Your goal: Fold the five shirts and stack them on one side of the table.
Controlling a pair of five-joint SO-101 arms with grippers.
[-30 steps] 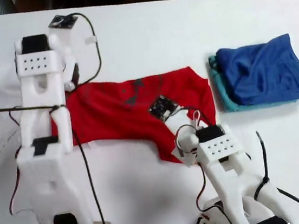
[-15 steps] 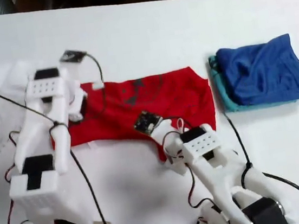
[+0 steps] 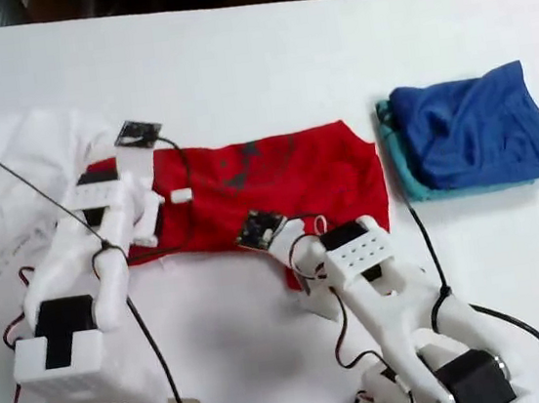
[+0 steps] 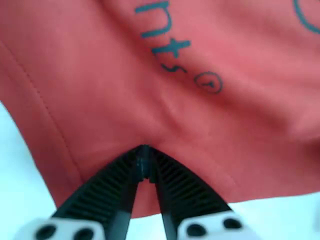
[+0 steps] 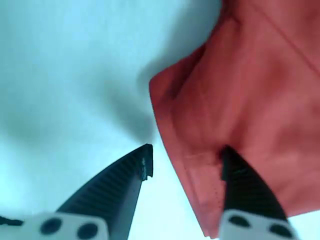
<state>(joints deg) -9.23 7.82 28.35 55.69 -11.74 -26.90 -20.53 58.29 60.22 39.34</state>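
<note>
In the high view, the red shirt (image 3: 286, 175) lies partly folded across the middle of the white table (image 3: 282, 62). It is thin knit, light and limp. My guess is it will sag and drag from any single pinch, so it is best held at a hem or corner, with both ends lifted together. The only thing acting as a container is the stack at the right of the frame, where a folded blue shirt (image 3: 467, 128) sits on a folded teal shirt (image 3: 400, 185). The stack is close to the red shirt's right edge, though I cannot tell if they touch. Rumpled white cloth (image 3: 21, 183) lies at the left edge.

In the left wrist view, the left gripper (image 4: 144, 165) is clenched, its black ribbed tips meeting on a small ridge of the red fabric near a stitched hem and below the teal print.

In the right wrist view, the right gripper (image 5: 186, 162) is spread wide around the shirt's lower corner. One tip is over bare table and the other lies against the red cloth, so nothing is pinched yet. The seamed double layer there looks like the firmest place to take hold.
</note>
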